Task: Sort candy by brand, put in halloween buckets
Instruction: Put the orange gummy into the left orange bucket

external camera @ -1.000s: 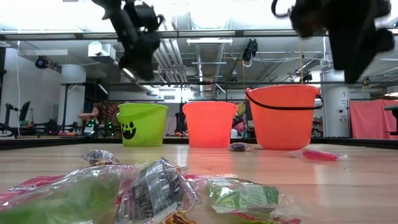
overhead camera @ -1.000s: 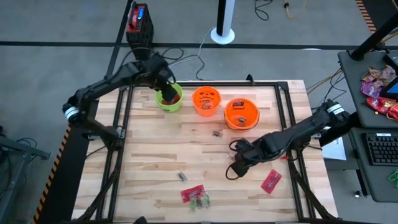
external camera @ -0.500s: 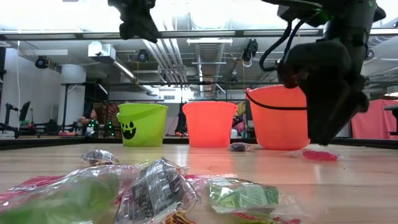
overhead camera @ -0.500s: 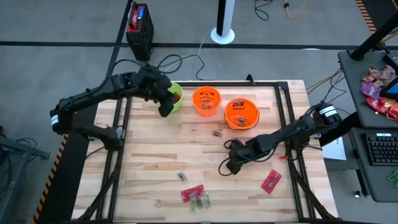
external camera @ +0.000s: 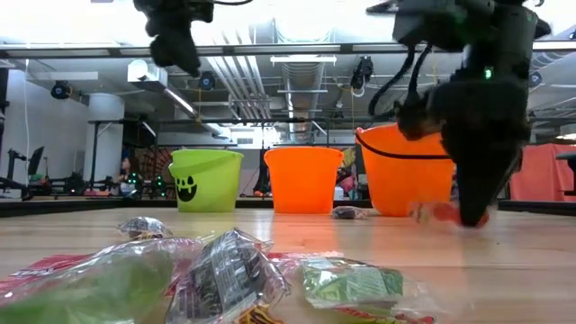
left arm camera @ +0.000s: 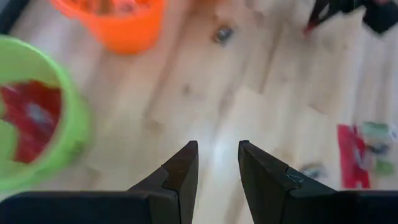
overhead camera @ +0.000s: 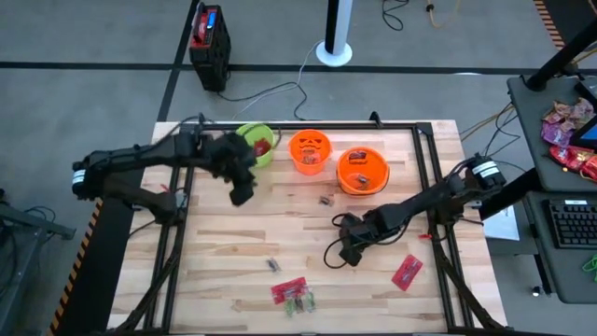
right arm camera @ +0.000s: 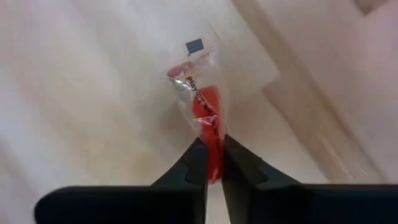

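Observation:
My right gripper (overhead camera: 347,254) is down at the table's middle right, shut on a red candy in a clear wrapper (right arm camera: 198,102). My left gripper (overhead camera: 241,192) hangs open and empty above the table, just on the near side of the lime green bucket (overhead camera: 254,143), which holds red packets (left arm camera: 28,118). Beside it stand the jack-o'-lantern bucket (overhead camera: 310,151) and the wider orange bucket (overhead camera: 361,170), each on its base. Loose candy lies on the wood: a dark mini (overhead camera: 326,199), another (overhead camera: 272,265), red packets (overhead camera: 289,291) (overhead camera: 407,271) and green pieces (overhead camera: 303,301). My right gripper pinches one end of the red candy (right arm camera: 211,151) between its two fingertips. The fingers come from above, pointing down, and lie along the piece. The wrapper's other end (right arm camera: 194,46) reaches out past the fingers, low over the wood; whether it is lifted I cannot tell.
The table's frame rails (overhead camera: 424,159) run along its edges. Cables (overhead camera: 280,93) trail over the far edge behind the buckets. Bare wood (overhead camera: 215,252) lies at the near left. Close to the low camera lie green and red wrapped sweets (external camera: 225,279).
My left gripper has drawn back from over the green bucket toward the table's near edge, staying open. My right gripper has come down to the table onto the red candy and shut on its end.

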